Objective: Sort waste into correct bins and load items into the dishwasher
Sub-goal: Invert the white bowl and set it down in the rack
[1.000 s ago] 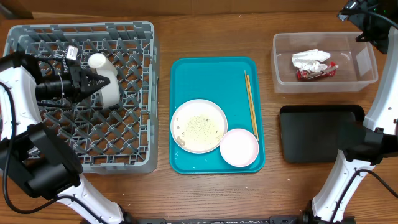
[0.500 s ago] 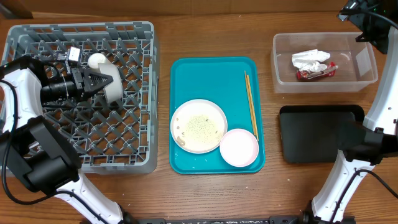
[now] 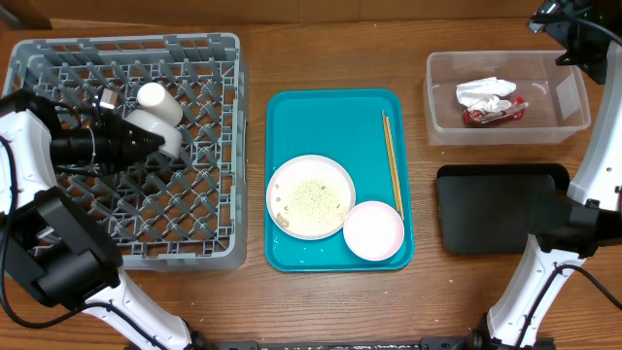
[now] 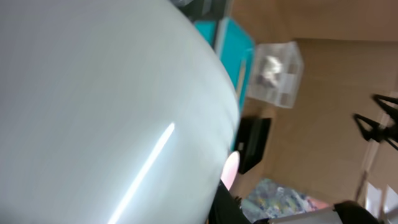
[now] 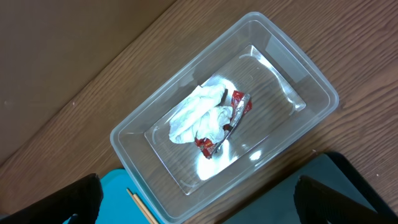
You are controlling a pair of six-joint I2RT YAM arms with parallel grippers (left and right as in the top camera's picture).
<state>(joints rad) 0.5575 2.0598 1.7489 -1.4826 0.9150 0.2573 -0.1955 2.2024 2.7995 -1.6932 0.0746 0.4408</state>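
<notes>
Bowl [image 3: 161,133] inside rack [image 3: 126,41], clear of walls, left tool [image 3: 150,143] alongside

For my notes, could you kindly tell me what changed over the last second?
The left gripper drew back leftward over the dish rack, the grey-white bowl shifting slightly with it; any grip is unclear. The teal tray, clear tub and right arm stayed put.
</notes>
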